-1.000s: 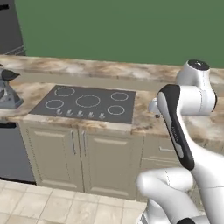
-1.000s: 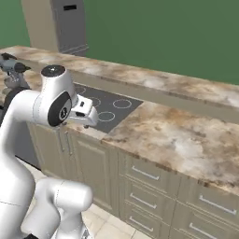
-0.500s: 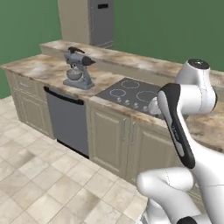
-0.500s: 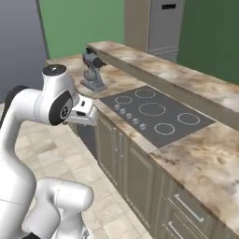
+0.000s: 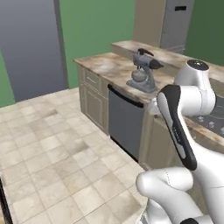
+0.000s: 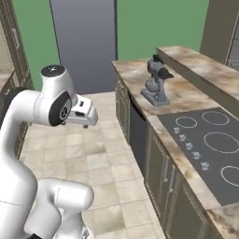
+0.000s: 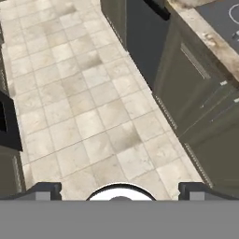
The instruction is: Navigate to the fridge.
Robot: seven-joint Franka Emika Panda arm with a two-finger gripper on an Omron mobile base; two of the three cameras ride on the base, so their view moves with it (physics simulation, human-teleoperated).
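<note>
The tall matte-grey fridge (image 5: 176, 24) with a black display strip stands at 1 o'clock, behind the marble counter (image 5: 114, 69). A grey stand mixer (image 5: 143, 70) sits before it. The dark two-finger gripper (image 7: 120, 190) is spread wide, holding nothing.

Arm folded upright above the base, elbow high, wrist bent forward. Gripper (image 7: 120, 190) points down at the floor, fingertips (image 7: 44, 190) spread wide, holding nothing.

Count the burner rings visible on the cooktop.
4 in the right base view: two far, one large middle, one near, cut off. More may lie out of frame.
</note>
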